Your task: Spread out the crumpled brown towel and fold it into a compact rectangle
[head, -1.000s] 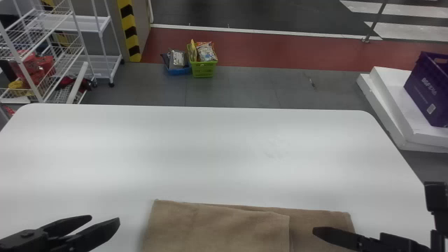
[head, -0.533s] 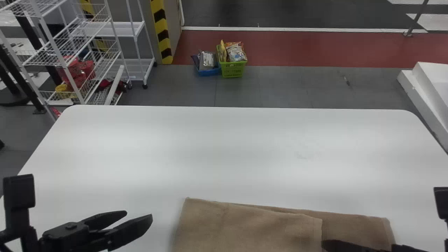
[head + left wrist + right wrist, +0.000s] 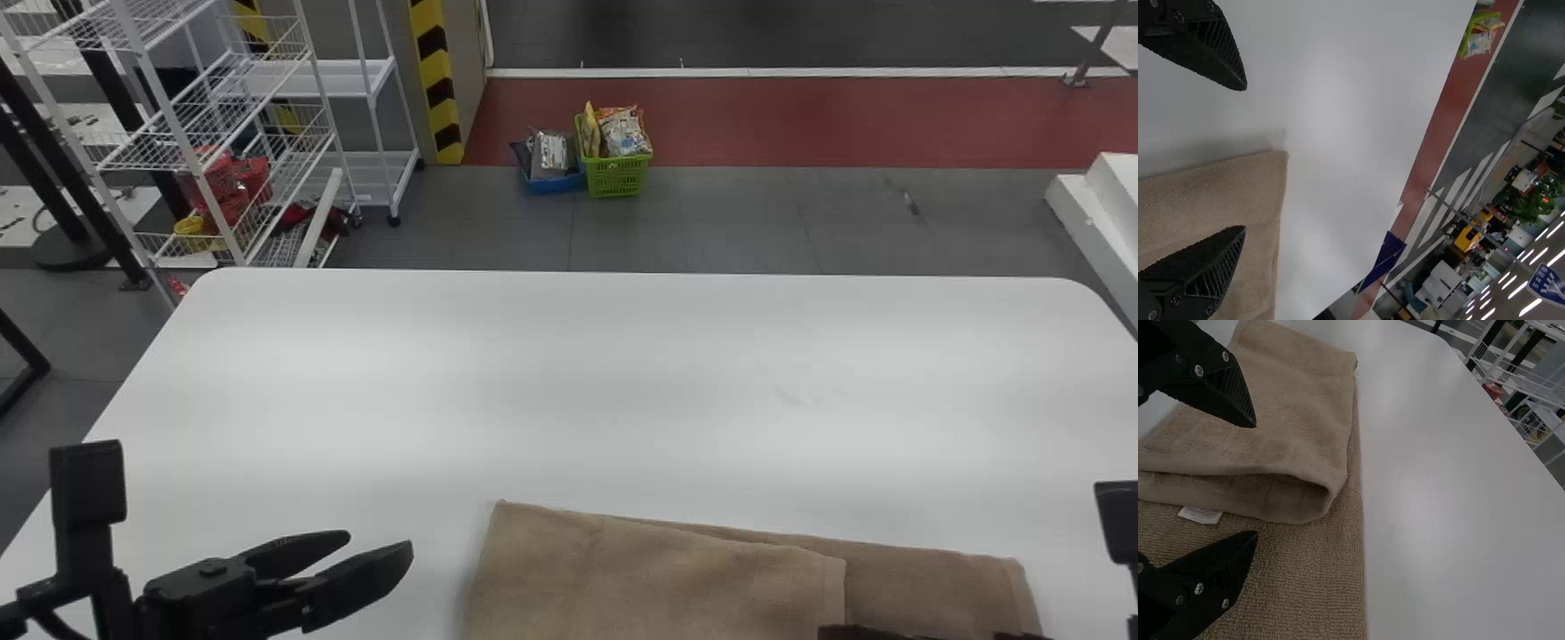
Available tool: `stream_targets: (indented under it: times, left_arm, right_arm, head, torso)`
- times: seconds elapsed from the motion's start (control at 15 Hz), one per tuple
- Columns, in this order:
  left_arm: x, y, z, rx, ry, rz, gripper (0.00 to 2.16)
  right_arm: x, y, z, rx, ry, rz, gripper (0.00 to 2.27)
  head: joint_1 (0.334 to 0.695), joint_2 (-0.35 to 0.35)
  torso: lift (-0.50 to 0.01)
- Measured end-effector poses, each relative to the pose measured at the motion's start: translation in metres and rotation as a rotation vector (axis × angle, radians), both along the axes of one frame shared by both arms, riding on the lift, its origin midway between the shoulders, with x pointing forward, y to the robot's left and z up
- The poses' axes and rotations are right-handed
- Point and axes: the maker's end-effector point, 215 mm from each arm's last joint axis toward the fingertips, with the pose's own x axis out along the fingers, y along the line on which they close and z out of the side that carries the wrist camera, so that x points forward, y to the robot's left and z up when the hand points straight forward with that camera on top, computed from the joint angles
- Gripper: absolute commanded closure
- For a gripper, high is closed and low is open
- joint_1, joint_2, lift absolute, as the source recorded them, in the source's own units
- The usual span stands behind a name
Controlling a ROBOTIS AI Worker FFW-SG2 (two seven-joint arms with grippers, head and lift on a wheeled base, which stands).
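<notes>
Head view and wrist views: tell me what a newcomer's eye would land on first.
Probably the brown towel, partly folded over itself, low in the head view on the broad white table. Next, the black left gripper, open beside the towel's left edge. Then the lime-green basket beyond the table's far edge.

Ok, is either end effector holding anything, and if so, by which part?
Nothing is held: the left end effector and the right end effector both stand open, and the folded brown towel lies on the white table.
</notes>
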Motion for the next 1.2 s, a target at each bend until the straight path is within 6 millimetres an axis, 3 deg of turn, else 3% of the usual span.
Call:
stream_targets:
  times: [0.93,1.07,1.2]
  left_arm:
    - [-0.0031,-0.0010,-0.0012,-0.007,0.000,-0.006,0.07]
    - [-0.0035,-0.0013,-0.0009,-0.007,0.000,-0.006,0.07]
    - [-0.0039,-0.0020,-0.0006,-0.007,-0.001,-0.008,0.07]
  right_arm:
    - [0.0010,0.0052,-0.0002,-0.001,-0.002,0.014,0.51]
    - [0.0008,0.0058,-0.0007,-0.002,-0.001,0.015,0.70]
    - [0.0004,0.0072,-0.0011,-0.002,0.001,0.018,0.70]
  head:
    - [0.695,0.074]
    - [0.695,0.074]
    - [0.695,0.076]
  torso:
    - [-0.127]
    - [-0.127]
    - [-0.127]
